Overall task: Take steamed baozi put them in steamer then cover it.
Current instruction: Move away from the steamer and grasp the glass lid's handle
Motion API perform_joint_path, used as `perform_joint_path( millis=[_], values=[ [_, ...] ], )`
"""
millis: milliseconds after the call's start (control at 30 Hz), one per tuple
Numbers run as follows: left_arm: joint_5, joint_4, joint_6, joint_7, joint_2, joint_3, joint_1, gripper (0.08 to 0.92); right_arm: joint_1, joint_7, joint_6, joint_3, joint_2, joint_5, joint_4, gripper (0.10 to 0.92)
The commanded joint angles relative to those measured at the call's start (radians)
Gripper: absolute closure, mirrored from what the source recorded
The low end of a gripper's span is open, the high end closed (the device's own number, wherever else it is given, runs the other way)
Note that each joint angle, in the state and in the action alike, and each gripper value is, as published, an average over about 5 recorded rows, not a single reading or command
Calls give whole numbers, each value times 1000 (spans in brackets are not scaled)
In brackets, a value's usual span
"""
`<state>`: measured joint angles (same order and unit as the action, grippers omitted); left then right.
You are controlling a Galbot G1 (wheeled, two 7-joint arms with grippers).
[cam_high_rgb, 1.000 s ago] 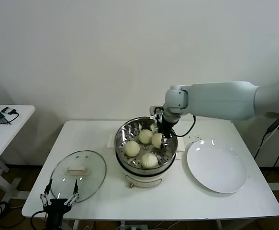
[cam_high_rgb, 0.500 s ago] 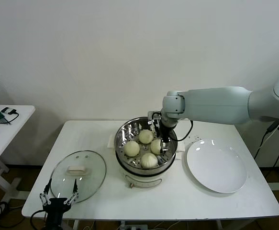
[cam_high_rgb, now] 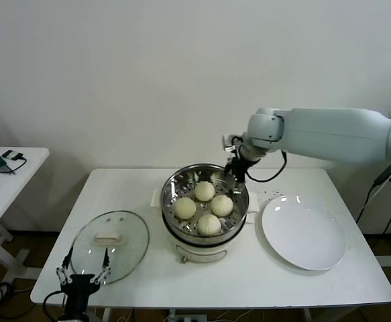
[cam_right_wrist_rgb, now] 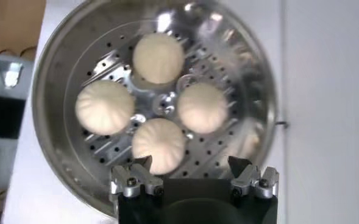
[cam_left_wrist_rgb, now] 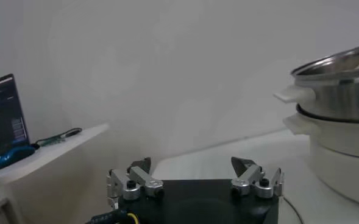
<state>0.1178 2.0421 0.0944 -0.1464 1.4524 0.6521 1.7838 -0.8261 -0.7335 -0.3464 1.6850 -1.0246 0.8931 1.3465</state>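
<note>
Several cream-white baozi (cam_high_rgb: 204, 191) lie in the shiny steel steamer (cam_high_rgb: 175, 184) on its cream pot base at the table's middle. In the right wrist view they sit close together (cam_right_wrist_rgb: 158, 57) on the perforated bottom (cam_right_wrist_rgb: 94, 158). My right gripper (cam_high_rgb: 235, 173) is open and empty, raised above the steamer's far right rim; it shows in the right wrist view (cam_right_wrist_rgb: 193, 165). The glass cover (cam_high_rgb: 109, 244) with its cream handle lies flat at the table's front left. My left gripper (cam_high_rgb: 82, 274) is open and empty, low at the table's front edge by the cover; it also shows in the left wrist view (cam_left_wrist_rgb: 194, 166).
A flat white plate (cam_high_rgb: 304, 232) lies on the table right of the steamer. A small white side table (cam_high_rgb: 7, 176) with cables stands at the far left. The steamer's side handles (cam_left_wrist_rgb: 296, 92) show in the left wrist view.
My right gripper let go of the last baozi in the steamer, then lifted up and back to the right. The left arm has not moved.
</note>
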Motion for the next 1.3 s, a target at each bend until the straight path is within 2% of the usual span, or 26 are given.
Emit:
perform_joint_path(
  millis=[33,233,367,533,733,1000,1167,1300],
  values=[
    [14,4,2,6,0,4,-11,177,118,268,329,-223,322,-1,71,203],
    [27,21,1,24,7,2,-27,177,446,342,432,-567,525,-2,143,203],
    [28,30,-10,38,10,10,-42,177,680,395,468,-785,596,-15,187,203],
    [31,37,-36,64,22,17,-83,177,1092,447,476,-1201,598,-47,217,203],
    [134,52,-57,93,27,37,-114,177,1459,464,487,-1606,529,-107,239,203],
    [533,73,-80,84,-27,64,-114,177,1858,472,416,-2049,361,-186,319,203],
    [996,87,-123,46,-67,72,-119,177,2018,478,375,-2203,267,-254,383,203],
    [1385,104,-200,94,-117,30,-90,177,2088,477,368,-2282,196,-270,408,203]
  ],
)
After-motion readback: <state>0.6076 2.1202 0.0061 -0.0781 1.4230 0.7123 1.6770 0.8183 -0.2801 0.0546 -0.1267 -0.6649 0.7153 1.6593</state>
